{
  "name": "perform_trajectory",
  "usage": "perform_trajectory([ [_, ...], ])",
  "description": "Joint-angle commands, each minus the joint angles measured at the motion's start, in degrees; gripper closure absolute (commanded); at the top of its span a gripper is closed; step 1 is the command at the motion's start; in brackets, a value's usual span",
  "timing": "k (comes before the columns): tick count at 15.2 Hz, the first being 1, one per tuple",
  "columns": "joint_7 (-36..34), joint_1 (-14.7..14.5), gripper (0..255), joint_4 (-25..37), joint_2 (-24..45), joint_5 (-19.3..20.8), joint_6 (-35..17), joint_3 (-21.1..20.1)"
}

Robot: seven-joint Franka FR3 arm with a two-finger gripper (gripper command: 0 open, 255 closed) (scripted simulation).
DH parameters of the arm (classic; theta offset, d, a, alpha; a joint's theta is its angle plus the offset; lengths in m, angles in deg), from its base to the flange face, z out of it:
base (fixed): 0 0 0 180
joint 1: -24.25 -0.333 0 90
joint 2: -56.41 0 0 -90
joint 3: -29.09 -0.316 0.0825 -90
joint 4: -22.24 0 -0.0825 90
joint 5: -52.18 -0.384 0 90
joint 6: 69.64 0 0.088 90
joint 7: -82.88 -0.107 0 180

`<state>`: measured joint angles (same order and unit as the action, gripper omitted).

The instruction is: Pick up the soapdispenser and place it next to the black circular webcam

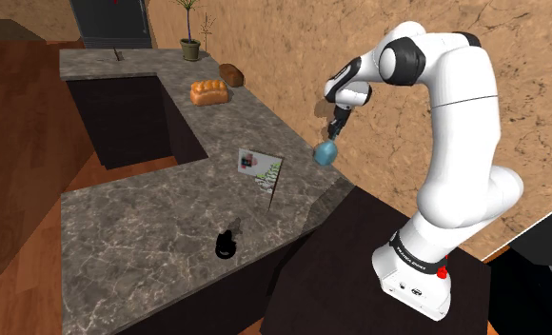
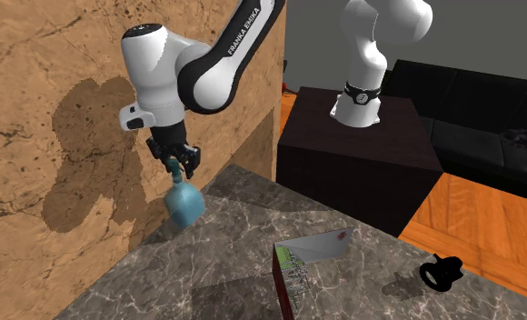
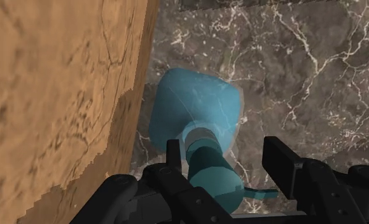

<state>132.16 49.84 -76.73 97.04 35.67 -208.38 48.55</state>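
Note:
A teal soap dispenser [image 1: 326, 152] [image 2: 184, 202] [image 3: 196, 108] hangs tilted by the brown wall, low over the marble counter's [image 1: 150, 228] back corner. My gripper [image 1: 334, 133] [image 2: 177, 165] [image 3: 224, 154] is shut on its pump top. One finger presses the neck and the spout reaches the other finger. The black circular webcam [image 1: 226, 246] [image 2: 441, 273] sits on the counter near its front edge, well away from the dispenser.
A printed box [image 1: 260, 169] [image 2: 312, 255] stands between dispenser and webcam. A bread loaf [image 1: 209, 91], a darker loaf [image 1: 231, 72] and a potted plant [image 1: 189, 43] sit farther along the counter. The dark stand [image 1: 360, 266] adjoins the counter's end.

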Motion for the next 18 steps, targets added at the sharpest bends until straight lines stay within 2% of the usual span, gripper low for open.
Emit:
perform_trajectory([
  [1,-0.27,-0.33,255,-0.19,-1.07,0.37,0.85,0.35],
  [18,-2.16,-2.25,255,0.5,-9.42,3.82,9.66,3.1],
])
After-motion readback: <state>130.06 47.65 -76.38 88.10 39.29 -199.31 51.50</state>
